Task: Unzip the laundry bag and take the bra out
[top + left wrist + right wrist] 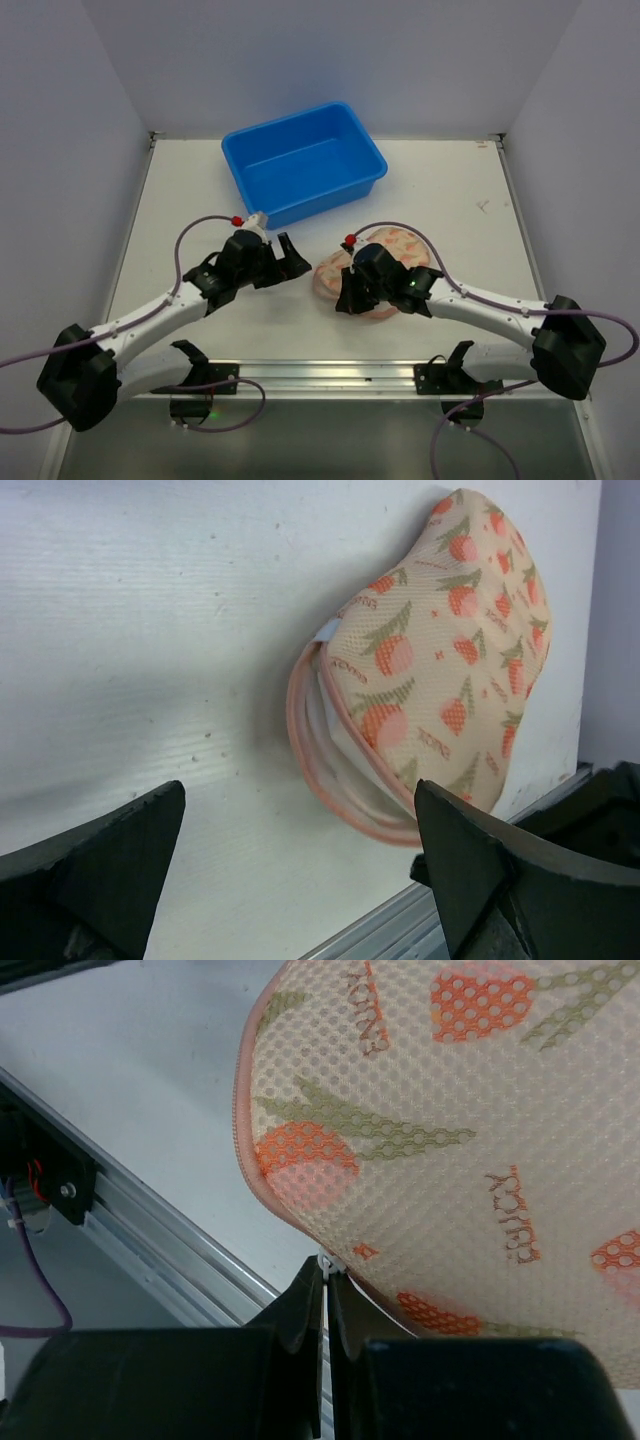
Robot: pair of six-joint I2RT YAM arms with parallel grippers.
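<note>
The left gripper (pixel 293 255) stands wide open just left of the laundry bag (pixel 450 660), holding nothing. The bag lies on the table (pixel 200 200) in front of a blue bin (pixel 300 170), its left end gaping. At the bag's near edge, the right gripper (pixel 325 1295) is pinched closed on it.

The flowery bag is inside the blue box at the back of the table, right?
No. The top view shows the flowery bag on the table, in front of the blue box. The box does stand at the back.
</note>
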